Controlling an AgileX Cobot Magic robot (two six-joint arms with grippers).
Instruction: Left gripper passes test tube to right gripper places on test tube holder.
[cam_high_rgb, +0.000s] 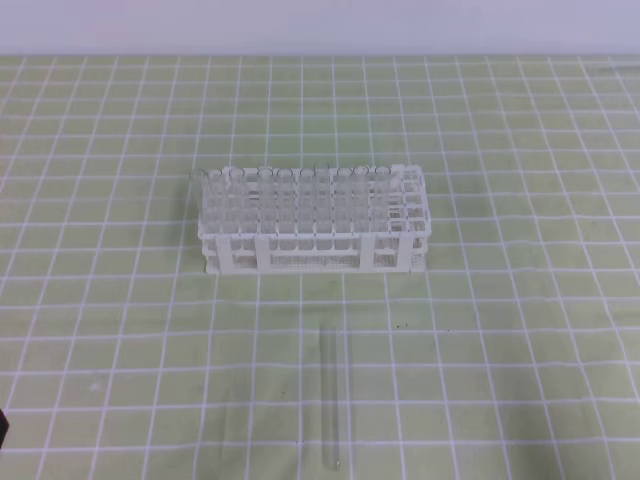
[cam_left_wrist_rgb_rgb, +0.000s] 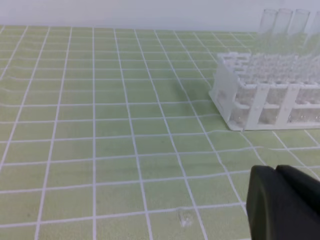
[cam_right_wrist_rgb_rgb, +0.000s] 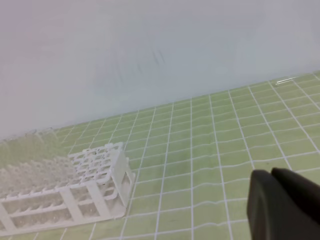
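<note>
Left gripper: only a black, matte, rounded block shows at the lower right corner of its wrist view; whether the jaws stand apart or closed cannot be told, and nothing is seen held. Right gripper: the same, a dark block in the lower right corner of its own view, jaws' state not determinable.

One test tube lies flat on the table, a slender clear glass tube pointing roughly toward the rack, in front of it and apart from it, with bare surface on both sides.

One test tube holder stands mid-table: white plastic lattice, rectangular, wider than tall, square holes in tiers. Clear tubes stand upright across most of it; their number cannot be counted reliably. The rightmost columns of holes are unfilled.

Table covering is green with a white grid. A pale wall borders its far edge. Wide open surface surrounds the rack on every side.
</note>
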